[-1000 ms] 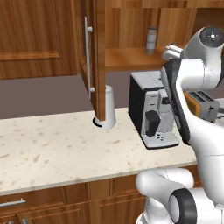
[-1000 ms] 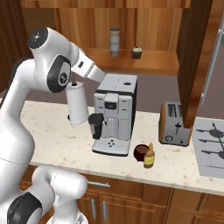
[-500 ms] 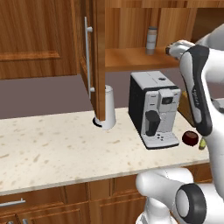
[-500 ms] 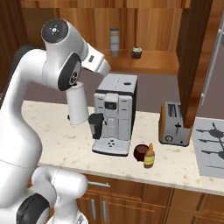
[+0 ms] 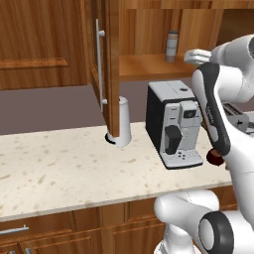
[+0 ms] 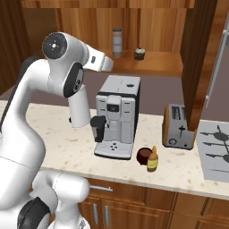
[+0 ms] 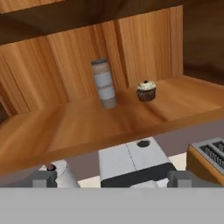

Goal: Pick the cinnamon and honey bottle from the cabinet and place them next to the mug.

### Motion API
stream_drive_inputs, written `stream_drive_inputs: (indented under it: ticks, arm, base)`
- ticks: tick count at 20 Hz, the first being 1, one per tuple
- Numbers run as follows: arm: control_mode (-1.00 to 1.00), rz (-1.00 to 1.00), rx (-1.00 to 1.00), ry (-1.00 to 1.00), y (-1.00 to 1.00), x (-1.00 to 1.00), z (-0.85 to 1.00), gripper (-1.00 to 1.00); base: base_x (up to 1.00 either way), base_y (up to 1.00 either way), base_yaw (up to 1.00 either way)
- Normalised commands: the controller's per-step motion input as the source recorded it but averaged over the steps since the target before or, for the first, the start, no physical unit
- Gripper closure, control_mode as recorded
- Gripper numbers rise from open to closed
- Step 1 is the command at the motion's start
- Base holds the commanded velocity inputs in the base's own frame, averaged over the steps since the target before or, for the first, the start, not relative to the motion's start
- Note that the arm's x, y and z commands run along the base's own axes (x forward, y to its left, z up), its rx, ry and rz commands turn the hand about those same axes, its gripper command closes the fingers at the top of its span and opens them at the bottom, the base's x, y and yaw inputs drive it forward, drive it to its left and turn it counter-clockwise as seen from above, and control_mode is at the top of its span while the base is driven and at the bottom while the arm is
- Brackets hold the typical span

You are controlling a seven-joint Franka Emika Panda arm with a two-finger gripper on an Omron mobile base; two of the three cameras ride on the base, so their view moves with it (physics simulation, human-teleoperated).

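Observation:
The cinnamon (image 7: 104, 84) (image 6: 116, 43) (image 5: 171, 45) stands upright on the shelf of the open cabinet (image 5: 111, 69). My gripper (image 7: 111, 178) is open and empty, raised in front of the shelf above the coffee machine, still short of the cinnamon. Its fingertips (image 7: 43, 178) stand wide apart. The honey bottle (image 6: 152, 159) stands upright on the counter, right beside the dark red-brown mug (image 6: 144, 155). In the left base view the mug (image 5: 216, 157) peeks out from behind my arm.
A small dark cupcake-like item (image 7: 146, 91) sits on the shelf right of the cinnamon. Below are the coffee machine (image 6: 117, 116), a tall white cylinder (image 5: 122, 128), a toaster (image 6: 179, 126) and a stove top (image 6: 217, 147). The cabinet door's bar handle (image 5: 99, 64) juts out at left.
My arm has lifted and swung the hand up from beside the white cylinder toward the cabinet shelf. The jaws stayed open. Bottle and mug have not moved.

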Motion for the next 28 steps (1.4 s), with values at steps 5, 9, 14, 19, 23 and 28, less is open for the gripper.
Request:
stream_drive_inputs:
  ticks: [5, 9, 14, 19, 23, 28]
  arm:
    - [-1.0, 0.0, -0.12, 0.11, 0.05, 0.51, 0.34, -1.0]
    - [-1.0, 0.0, -0.08, 0.19, 0.05, 0.53, 0.41, -1.0]
    - [-1.0, 0.0, -0.01, 0.04, 0.02, 0.44, 0.0, -1.0]
    - [-1.0, 0.0, 0.0, 0.0, 0.0, 0.36, -0.28, -1.0]
    - [-1.0, 0.0, 0.0, 0.02, 0.0, 0.43, -0.38, -1.0]
    - [-1.0, 0.0, 0.0, 0.03, 0.0, 0.53, -0.19, -1.0]
  base:
    - [0.0, 0.0, 0.0]
    - [0.0, 0.0, 0.0]
    - [0.0, 0.0, 0.0]
    - [0.0, 0.0, 0.0]
    - [0.0, 0.0, 0.0]
    - [0.0, 0.0, 0.0]
